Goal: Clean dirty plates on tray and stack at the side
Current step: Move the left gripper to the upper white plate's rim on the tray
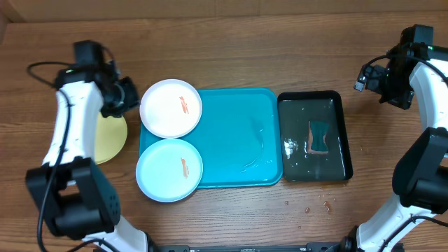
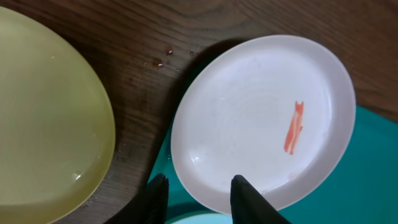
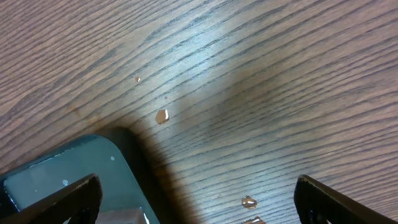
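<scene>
The left gripper is hovering partly open and empty above the white plate. Its wrist view is showing the red smear and the yellow plate on the table. Overhead is showing the blue plate sharing the tray with the white one. The right gripper is gaping wide, empty, beside the black tray.
</scene>
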